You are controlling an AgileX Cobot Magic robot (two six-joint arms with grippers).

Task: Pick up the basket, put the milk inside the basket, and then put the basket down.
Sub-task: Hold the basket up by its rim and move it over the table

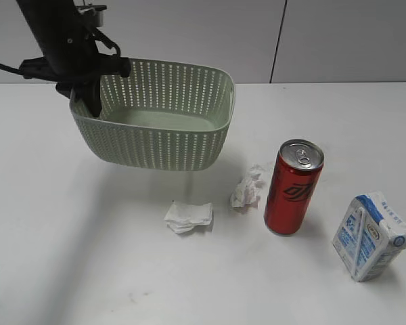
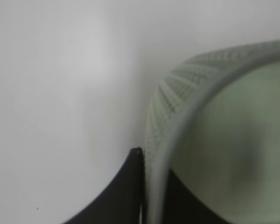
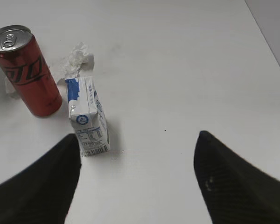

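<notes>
The sage-green basket [image 1: 159,142] hangs tilted above the table at the back left. My left gripper [image 1: 89,95] is shut on its left rim and holds it up. In the left wrist view the rim [image 2: 186,84] runs between the dark fingers [image 2: 151,186]. The white-and-blue milk carton [image 1: 371,235] stands at the front right. In the right wrist view the milk [image 3: 87,119] stands just ahead of the left finger of my right gripper [image 3: 137,158], which is open and empty above the table. The right gripper is out of the exterior view.
A tall red soda can [image 1: 293,187] stands left of the milk; it also shows in the right wrist view [image 3: 27,70]. Two crumpled white tissues [image 1: 188,217] [image 1: 250,186] lie between the basket and the can. The table's far edge meets a grey wall.
</notes>
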